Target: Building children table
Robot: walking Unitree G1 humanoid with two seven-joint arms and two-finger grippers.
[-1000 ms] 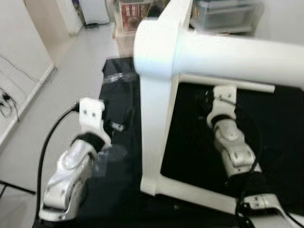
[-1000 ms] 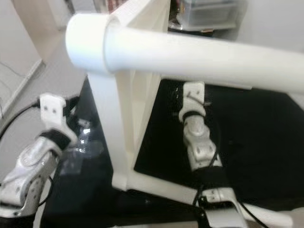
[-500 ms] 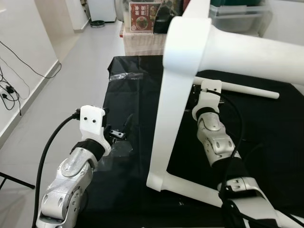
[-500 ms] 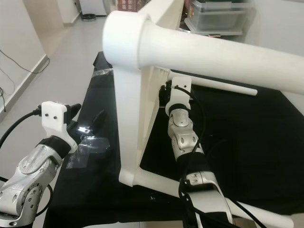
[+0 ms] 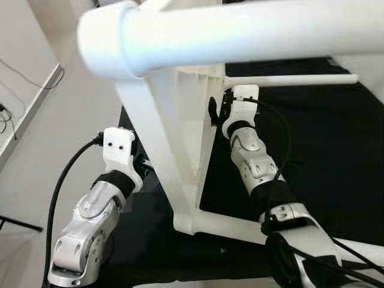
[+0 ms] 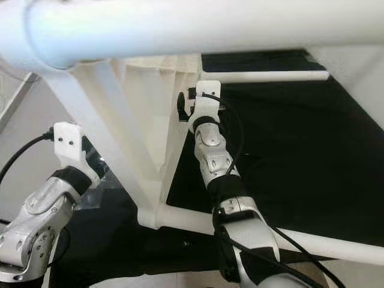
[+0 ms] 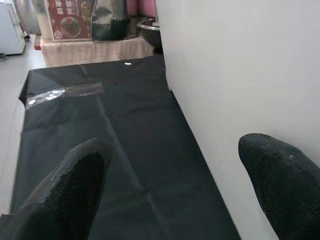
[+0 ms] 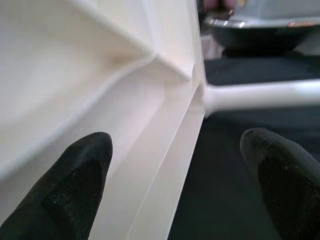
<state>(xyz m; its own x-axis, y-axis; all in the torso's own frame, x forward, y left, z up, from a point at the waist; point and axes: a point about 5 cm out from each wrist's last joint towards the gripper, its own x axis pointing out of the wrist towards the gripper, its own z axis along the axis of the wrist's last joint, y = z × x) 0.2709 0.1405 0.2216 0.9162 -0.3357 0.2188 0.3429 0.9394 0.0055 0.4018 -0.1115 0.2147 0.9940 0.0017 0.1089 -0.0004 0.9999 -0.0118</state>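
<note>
Your white children's table (image 5: 180, 126) is standing tipped on its side on the black-covered surface (image 5: 336, 156), legs jutting to the right. Your right hand (image 8: 175, 165) is gaping wide against its ribbed underside; your left hand (image 7: 170, 175) is spread wide just beside its flat top.

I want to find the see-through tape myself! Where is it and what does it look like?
Start at the black cloth spread beside the big white table top. Follow the cloth to its far corner, toward the low shelf with the red poster. The clear tape strip lies flat there, the only shiny, crinkly patch on the dark cloth.
</note>
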